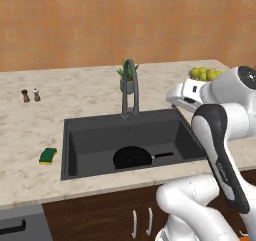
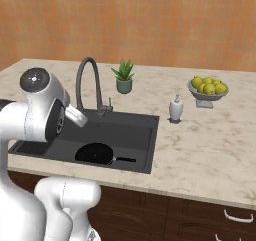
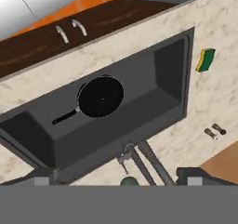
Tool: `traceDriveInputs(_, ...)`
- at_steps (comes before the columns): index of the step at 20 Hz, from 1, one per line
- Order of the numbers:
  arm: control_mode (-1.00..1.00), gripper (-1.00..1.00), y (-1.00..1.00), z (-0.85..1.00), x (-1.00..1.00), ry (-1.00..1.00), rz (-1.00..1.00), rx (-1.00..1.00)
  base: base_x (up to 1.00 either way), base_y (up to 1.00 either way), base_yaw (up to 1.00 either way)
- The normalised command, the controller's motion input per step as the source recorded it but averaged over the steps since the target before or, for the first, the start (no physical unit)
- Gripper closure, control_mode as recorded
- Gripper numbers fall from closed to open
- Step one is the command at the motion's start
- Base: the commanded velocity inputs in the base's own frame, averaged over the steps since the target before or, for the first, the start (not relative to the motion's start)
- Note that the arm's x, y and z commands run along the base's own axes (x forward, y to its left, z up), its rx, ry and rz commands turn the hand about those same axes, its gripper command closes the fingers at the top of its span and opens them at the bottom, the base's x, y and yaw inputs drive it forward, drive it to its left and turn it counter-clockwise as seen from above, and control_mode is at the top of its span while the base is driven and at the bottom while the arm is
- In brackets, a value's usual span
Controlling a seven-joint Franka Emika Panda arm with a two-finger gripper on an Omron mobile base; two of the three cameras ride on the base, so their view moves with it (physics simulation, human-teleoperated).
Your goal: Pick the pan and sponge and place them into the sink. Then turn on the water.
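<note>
The black pan (image 1: 132, 157) (image 2: 95, 154) (image 3: 101, 96) lies flat on the floor of the dark grey sink (image 1: 90, 135) (image 2: 132, 130) (image 3: 153, 111), near its front wall, with its handle pointing right. The yellow and green sponge (image 1: 48, 156) (image 3: 205, 60) rests on the counter just left of the basin. My gripper (image 3: 118, 179) hangs high above the counter's front edge, well away from the arched faucet (image 1: 130, 87) (image 2: 87, 82). It is open, its tips are wide apart and nothing is between them. The water is out of view.
A potted plant (image 1: 128, 77) (image 2: 123, 77) stands behind the faucet. A bowl of lemons (image 1: 205, 75) (image 2: 208, 88) and a soap dispenser (image 2: 175, 108) are on the right counter. Two shakers (image 1: 30, 95) (image 3: 214, 131) stand at the far left.
</note>
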Motion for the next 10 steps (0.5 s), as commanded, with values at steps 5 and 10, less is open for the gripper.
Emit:
traceDriveInputs(5,-1.00,-1.00,0.99,0.01,-0.04,0.11,0.09,-0.26,0.00,0.00,0.00)
traceDriveInputs(10,-1.00,-1.00,0.86,-0.20,0.04,0.07,0.21,-0.08,0.00,0.00,0.00)
